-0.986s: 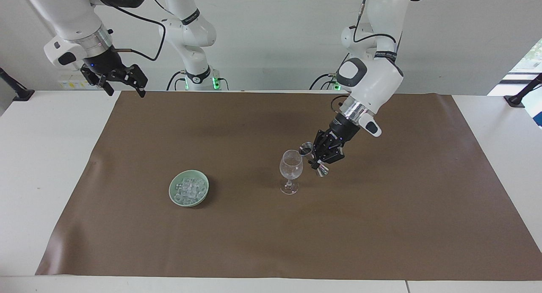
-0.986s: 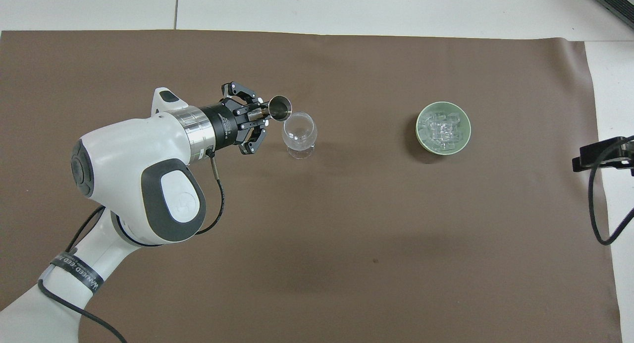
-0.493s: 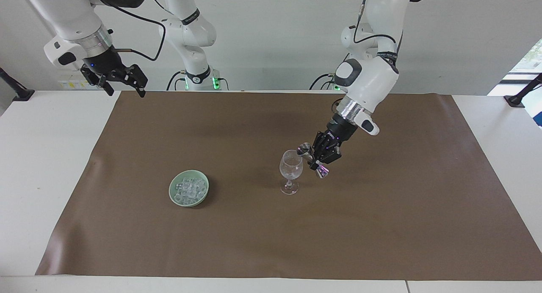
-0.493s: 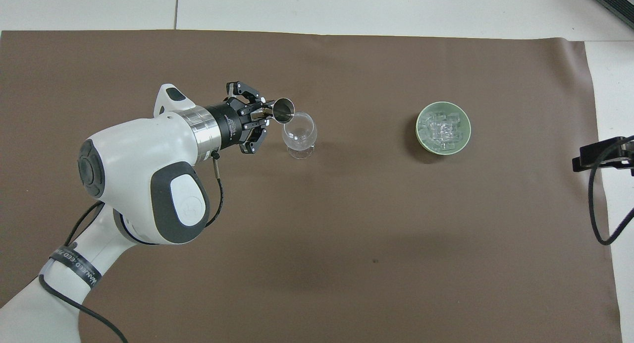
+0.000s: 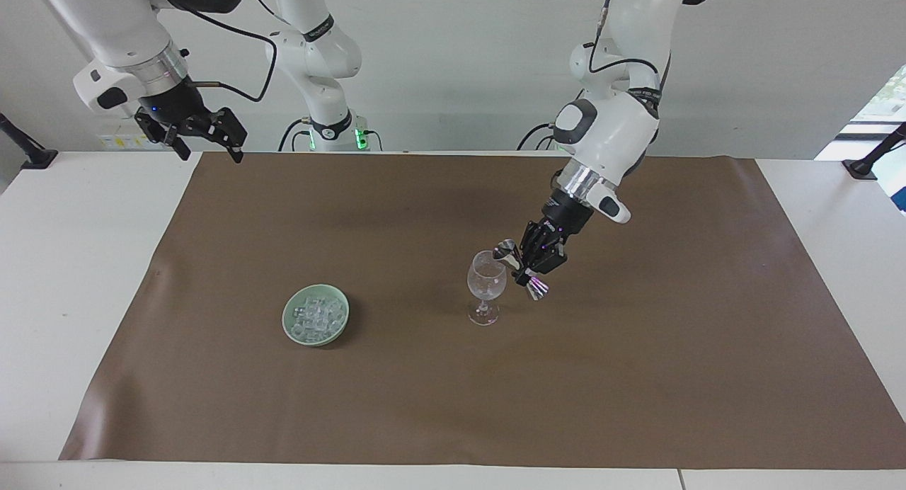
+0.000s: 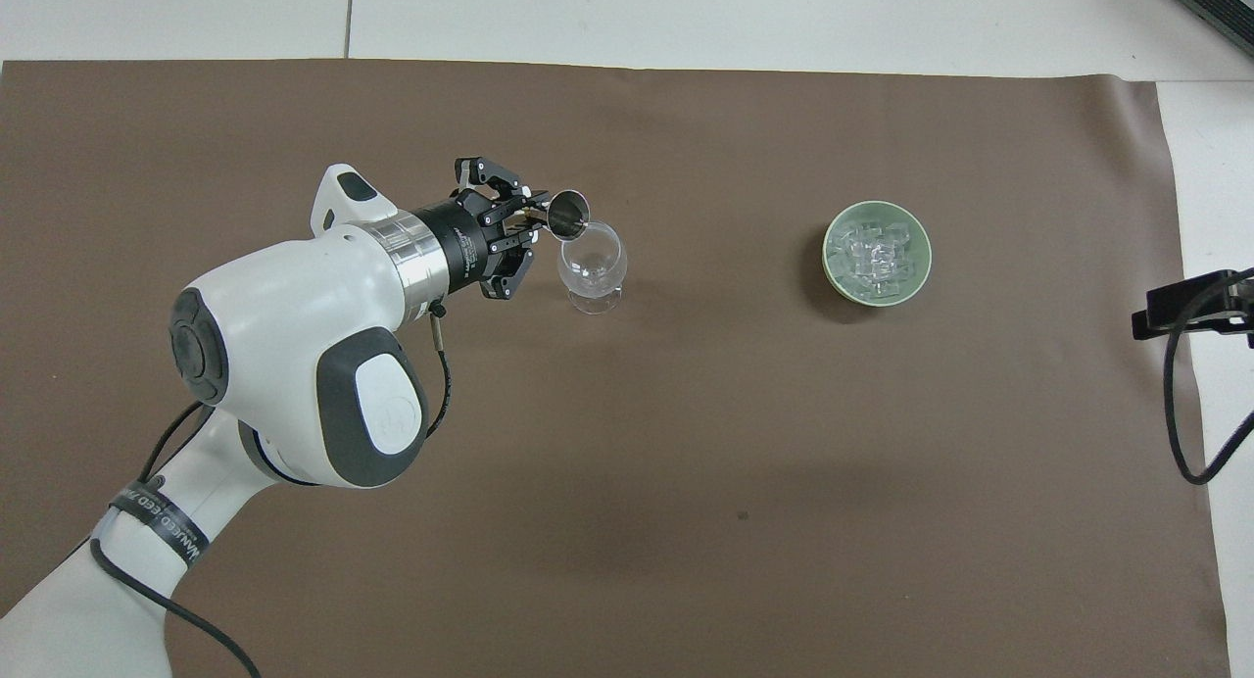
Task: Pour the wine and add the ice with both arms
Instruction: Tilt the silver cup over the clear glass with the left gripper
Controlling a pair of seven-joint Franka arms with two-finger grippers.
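Note:
A clear wine glass stands upright near the middle of the brown mat. My left gripper is shut on the waist of a steel jigger. The jigger is tilted, with its mouth at the glass's rim. The wine is out of view and the glass looks clear. The ice is heaped in a pale green dish toward the right arm's end of the table. My right gripper hangs open and empty, waiting over the mat's corner at the robots' edge.
The brown mat covers most of the white table. Black clamp mounts sit at the table's corners by the robots. A black cable loops at the right arm's end.
My left arm has barely moved and has only turned the jigger a little, tipping its mouth further over the rim. The right arm has not moved.

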